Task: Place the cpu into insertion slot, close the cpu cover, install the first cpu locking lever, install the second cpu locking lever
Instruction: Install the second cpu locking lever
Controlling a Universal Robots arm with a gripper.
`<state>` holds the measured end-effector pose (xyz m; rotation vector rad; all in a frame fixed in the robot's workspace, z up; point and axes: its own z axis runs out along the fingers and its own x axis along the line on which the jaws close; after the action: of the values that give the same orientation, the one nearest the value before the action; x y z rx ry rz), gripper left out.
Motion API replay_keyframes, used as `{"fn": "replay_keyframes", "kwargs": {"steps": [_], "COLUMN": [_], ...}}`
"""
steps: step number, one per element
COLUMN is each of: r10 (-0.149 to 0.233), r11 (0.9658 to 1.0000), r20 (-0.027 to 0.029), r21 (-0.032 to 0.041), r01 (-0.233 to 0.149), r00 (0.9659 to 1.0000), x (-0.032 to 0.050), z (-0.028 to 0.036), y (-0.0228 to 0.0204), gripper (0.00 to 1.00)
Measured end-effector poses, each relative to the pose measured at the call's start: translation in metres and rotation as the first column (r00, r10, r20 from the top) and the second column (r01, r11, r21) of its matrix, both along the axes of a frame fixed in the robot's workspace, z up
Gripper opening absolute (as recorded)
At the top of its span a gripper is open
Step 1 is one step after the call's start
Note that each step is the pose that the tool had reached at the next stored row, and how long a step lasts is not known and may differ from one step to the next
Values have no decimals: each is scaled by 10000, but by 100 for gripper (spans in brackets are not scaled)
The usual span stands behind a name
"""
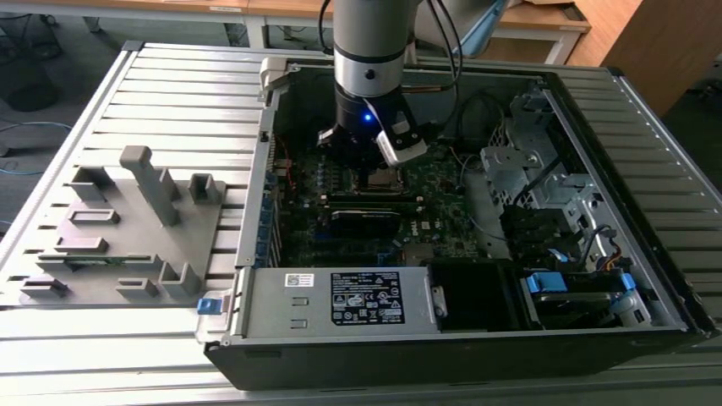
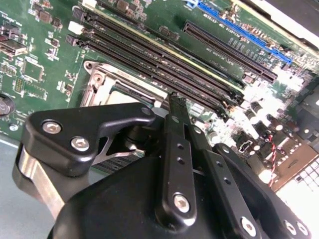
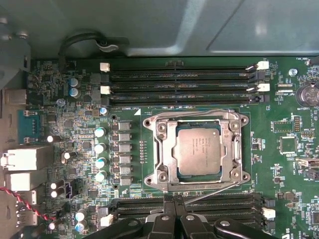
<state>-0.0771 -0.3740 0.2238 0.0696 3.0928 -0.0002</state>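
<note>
We have the pincer (image 3: 173, 205) low over the motherboard (image 3: 60, 99) inside the open PC case (image 1: 631, 279), just beside the edge of the insertion slot (image 3: 197, 149) that faces the nearer bank of memory slots (image 3: 224, 201). Its fingers (image 2: 175, 107) look pressed together with nothing visibly between them; we read it as clenched and empty, tips down near the board.

The cpu (image 3: 198, 151) already sits flat in the slot, grey top up, square to the rim. The cpu cover (image 3: 234, 144) appears down around it, framing the chip, though we can't confirm from here that it is fully seated.

Key relation: a thin locking lever (image 3: 212, 194) lies along the slot edge nearest the pincer, its long axis running parallel to the memory slots and rising slightly off the board towards its near end. The tips sit right by the lever's near end, so the lever is between the pincer and the chip. We judge cpu placement done and lever work in hand.

In the exterior view, the arm (image 1: 373, 51) comes straight down into the case; a grey fixture tray (image 1: 124, 228) rests on the worktop (image 1: 169, 93) towards the exterior view's left.
</note>
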Motion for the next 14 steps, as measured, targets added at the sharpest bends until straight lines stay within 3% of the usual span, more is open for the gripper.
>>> {"fn": "replay_keyframes", "kwargs": {"steps": [14], "r10": [-1], "r11": [10000], "r20": [-1], "r21": [-1], "r01": [1], "r00": [10000], "x": [-24], "z": [-40], "y": [-1], "gripper": [11]}}
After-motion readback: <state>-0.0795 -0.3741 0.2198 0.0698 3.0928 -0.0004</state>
